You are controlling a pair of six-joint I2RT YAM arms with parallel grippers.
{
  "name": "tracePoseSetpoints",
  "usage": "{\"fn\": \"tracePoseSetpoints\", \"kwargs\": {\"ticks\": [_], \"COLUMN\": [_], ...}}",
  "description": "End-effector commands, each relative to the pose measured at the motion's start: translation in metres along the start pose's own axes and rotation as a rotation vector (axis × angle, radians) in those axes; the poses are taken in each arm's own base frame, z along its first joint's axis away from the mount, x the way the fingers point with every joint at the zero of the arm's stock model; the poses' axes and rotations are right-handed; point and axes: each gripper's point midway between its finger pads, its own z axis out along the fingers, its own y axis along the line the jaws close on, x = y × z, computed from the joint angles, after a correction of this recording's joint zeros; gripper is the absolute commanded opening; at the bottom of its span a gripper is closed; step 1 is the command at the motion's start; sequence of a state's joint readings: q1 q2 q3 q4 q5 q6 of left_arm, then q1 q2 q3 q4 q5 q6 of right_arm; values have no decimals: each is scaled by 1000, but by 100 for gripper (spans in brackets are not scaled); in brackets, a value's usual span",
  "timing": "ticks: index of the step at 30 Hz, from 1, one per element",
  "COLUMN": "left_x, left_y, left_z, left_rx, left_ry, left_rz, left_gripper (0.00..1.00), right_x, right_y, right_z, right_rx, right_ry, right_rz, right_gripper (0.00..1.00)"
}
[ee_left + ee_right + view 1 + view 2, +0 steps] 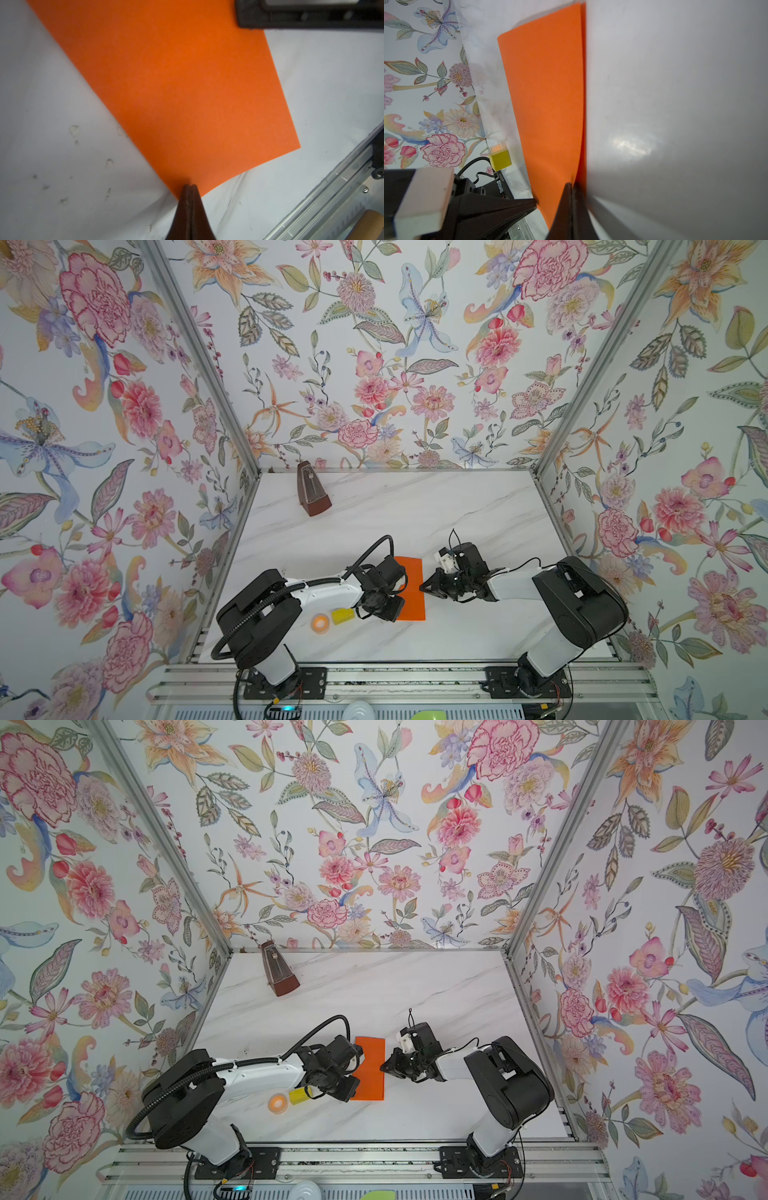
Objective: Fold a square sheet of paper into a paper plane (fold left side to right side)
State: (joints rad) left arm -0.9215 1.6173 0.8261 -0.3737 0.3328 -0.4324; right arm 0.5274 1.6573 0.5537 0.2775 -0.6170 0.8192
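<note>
Right gripper (572, 186) clamps the raised edge of the square sheet of paper (548, 104), bright orange, doubled into a narrow strip on the table (415, 510); my left gripper (190, 187), jaws closed, meets its corner.

Both top views look from high above the near edge down onto the white marble-patterned tabletop (457, 510) and face the flowered back wall (374, 344) — two nearly equal pictures of the whole booth. The left wrist camera sits close behind the left gripper (190, 185) and looks steeply down on the thin bright-orange sheet of paper (176, 83). The right wrist camera, behind the right gripper (572, 184), looks low along this sheet — all four views share it.
</note>
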Motion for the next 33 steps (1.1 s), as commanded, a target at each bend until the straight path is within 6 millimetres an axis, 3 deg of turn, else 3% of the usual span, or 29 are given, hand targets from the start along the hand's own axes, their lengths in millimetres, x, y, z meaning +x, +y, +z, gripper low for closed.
{"fn": "tracePoseSetpoints", "kwargs": {"ticks": [1,14,18,26,29,33], "left_x": [30,56,48,-23,-35,-36], "left_y": [16,47,48,1,-20,-39], "left_z": [9,1,-8,-62,-66,-59], "left_rx": [-58,-201,-224,-143,-165,-252], "left_ry": [109,154,114,-211,-273,-297], "left_rz": [9,-43,-33,91,177,294], "left_gripper": [1,2,2,8,17,25], "right_x": [21,18,18,16,14,11], "right_y": [-41,-40,-36,-4,8,15], "right_z": [-3,-5,-6,3,9,13], "right_rx": [141,141,134,96,78,62], "right_ry": [39,30,27,27,38,53], "right_rz": [78,79,93,145,193,250], "right_gripper": [0,0,0,0,0,0]}}
